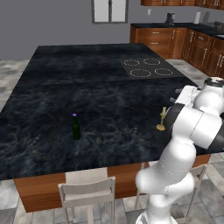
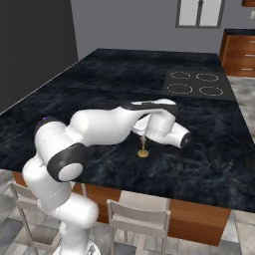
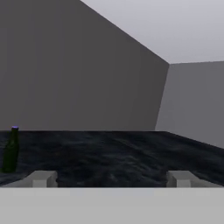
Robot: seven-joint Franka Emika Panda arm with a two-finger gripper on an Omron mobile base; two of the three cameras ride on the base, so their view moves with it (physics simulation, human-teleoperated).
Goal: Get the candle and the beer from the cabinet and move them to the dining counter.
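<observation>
Glossy black marble dining counter [image 1: 52, 113]; green glass beer [image 1: 76, 127]; brass-based candle [image 1: 162, 120].

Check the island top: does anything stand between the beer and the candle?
No. The left base view shows bare black marble of the dining counter between the beer and the candle; both stand upright, well apart.

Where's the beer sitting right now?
The beer stands upright on the dining counter near its front edge, well to the left of the candle in the left base view, far from the cooktop.
</observation>
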